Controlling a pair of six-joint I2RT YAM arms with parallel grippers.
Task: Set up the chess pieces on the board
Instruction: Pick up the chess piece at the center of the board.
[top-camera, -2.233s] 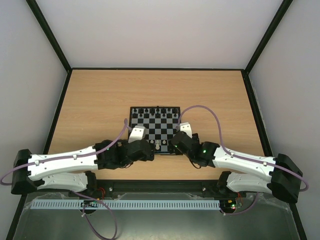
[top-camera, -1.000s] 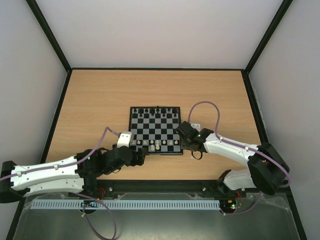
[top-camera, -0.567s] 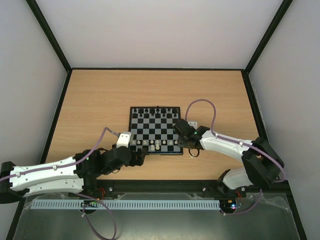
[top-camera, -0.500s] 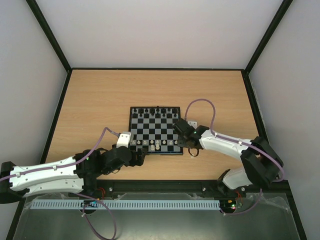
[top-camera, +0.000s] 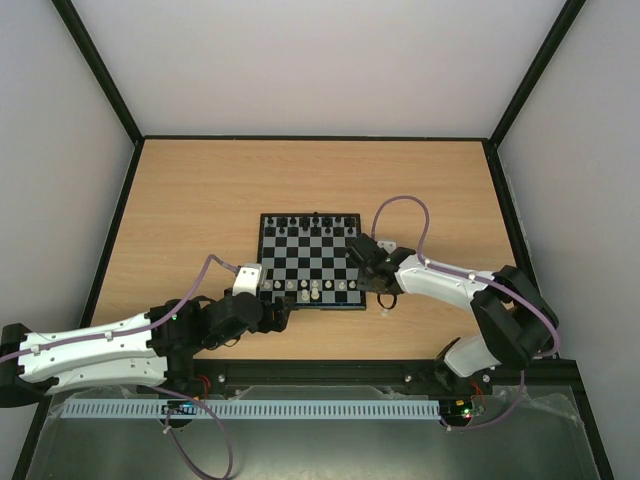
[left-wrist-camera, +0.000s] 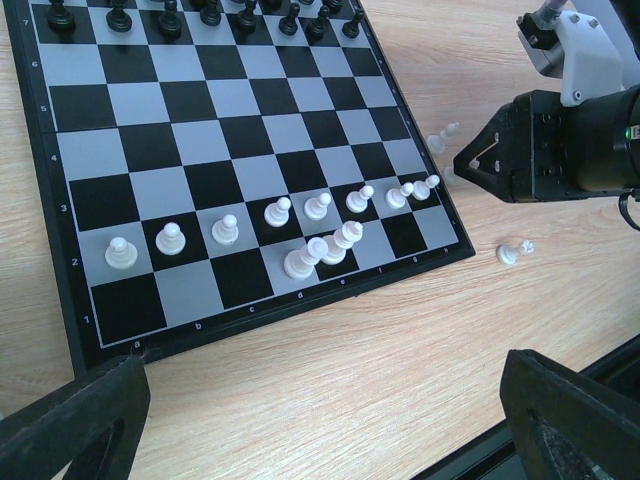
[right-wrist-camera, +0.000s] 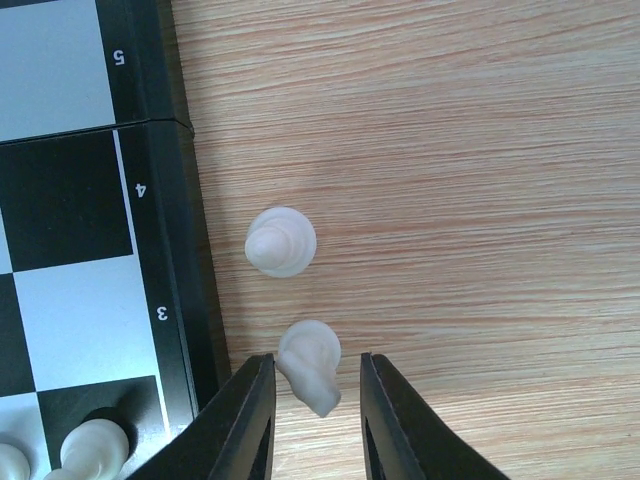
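Note:
The board (top-camera: 262, 250) lies mid-table, black chess pieces (left-wrist-camera: 210, 15) on its far ranks and white pawns (left-wrist-camera: 225, 228) in a slanting row near the front, with two taller white pieces (left-wrist-camera: 320, 250) in front of them. Off the board's right edge stand a white pawn (right-wrist-camera: 280, 241) and a leaning white piece (right-wrist-camera: 312, 365). My right gripper (right-wrist-camera: 316, 360) straddles that leaning piece; the left finger almost touches it and a gap shows at the right finger. Another white piece (left-wrist-camera: 512, 252) lies on the wood. My left gripper (left-wrist-camera: 320, 375) is wide open and empty, just off the board's front edge.
The board's black rim (right-wrist-camera: 170, 200) runs close beside the right gripper's left finger. The right arm's body (left-wrist-camera: 540, 150) hangs low over the wood by the board's right edge. A black table rail (left-wrist-camera: 600, 370) crosses near the left gripper's right finger.
The right arm swung from the board's front corner to its right side, and its jaws narrowed around the leaning white piece. The left arm drew back earlier and has since held still.

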